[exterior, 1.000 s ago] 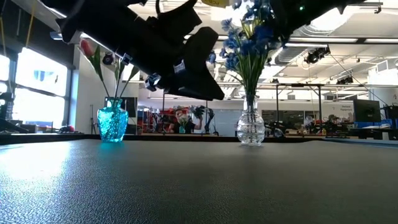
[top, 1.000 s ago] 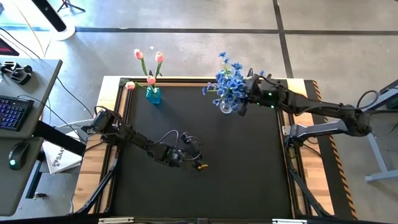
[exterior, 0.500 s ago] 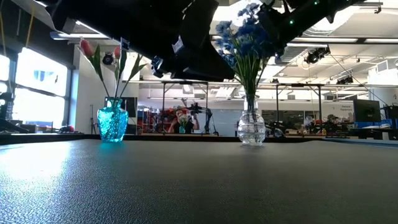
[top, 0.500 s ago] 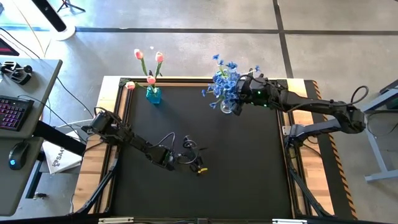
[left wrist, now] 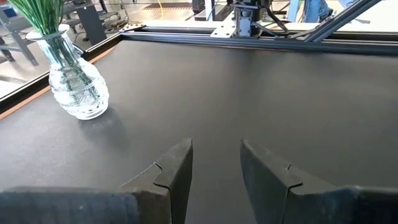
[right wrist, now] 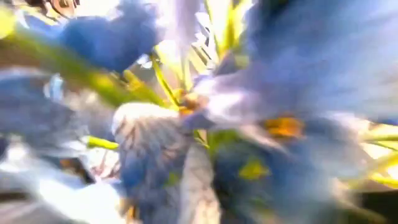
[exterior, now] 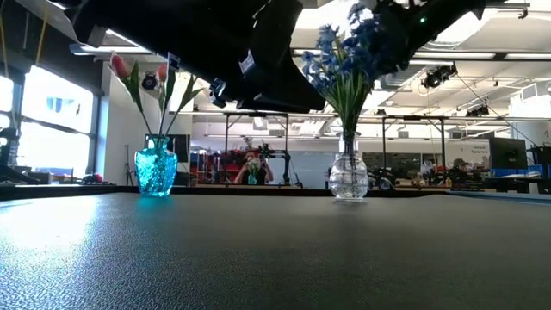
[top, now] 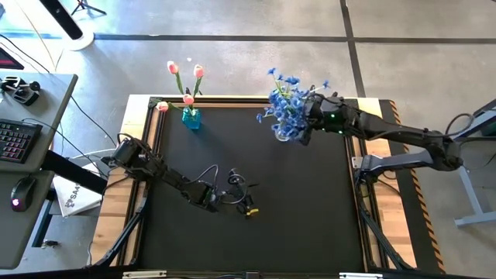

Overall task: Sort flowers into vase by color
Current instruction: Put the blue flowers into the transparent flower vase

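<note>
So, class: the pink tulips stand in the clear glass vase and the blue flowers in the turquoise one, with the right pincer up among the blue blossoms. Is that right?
Not quite: the vases are swapped. The low view shows the pink tulips in the turquoise vase and the blue flowers in the clear glass vase. The right pincer is indeed up among the blue blossoms.

A robotics lab: concrete floor [top: 232, 62], desk keyboard [top: 17, 140], equipment racks [exterior: 258, 159] behind
</note>
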Motion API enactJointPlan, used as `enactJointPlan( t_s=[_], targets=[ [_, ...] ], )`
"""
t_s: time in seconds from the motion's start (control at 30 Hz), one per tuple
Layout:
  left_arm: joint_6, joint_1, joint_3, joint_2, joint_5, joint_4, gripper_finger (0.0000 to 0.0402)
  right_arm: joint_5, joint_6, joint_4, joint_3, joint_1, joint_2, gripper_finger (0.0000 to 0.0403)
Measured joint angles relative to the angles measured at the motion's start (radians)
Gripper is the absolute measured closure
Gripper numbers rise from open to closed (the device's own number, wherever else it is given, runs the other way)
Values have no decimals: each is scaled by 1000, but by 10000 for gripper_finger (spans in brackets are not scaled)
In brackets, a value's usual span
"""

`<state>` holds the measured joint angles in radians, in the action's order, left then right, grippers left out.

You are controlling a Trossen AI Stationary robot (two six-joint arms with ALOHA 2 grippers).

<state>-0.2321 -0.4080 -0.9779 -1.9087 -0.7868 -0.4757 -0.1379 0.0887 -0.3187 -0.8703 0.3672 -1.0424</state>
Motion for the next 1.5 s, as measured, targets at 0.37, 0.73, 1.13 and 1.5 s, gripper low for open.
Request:
enactJointPlan(
  t_s=[0.37, 0.73, 1.13, 1.5],
  targets=[
    [0, 2, 0, 0, 0, -1, 279, 38, -39, -43, 0, 0, 164, 140],
    [0, 2, 0, 0, 0, -1, 279, 42, -64, 34, 0, -1, 174, 293],
    [-1, 2, 0, 0, 0, -1, 279, 44, -89, 13, -1, -1, 35, 358],
    [-7, 1, 0, 0, 29, -2, 279, 43, -63, -12, 0, -1, 74, 244]
  ],
)
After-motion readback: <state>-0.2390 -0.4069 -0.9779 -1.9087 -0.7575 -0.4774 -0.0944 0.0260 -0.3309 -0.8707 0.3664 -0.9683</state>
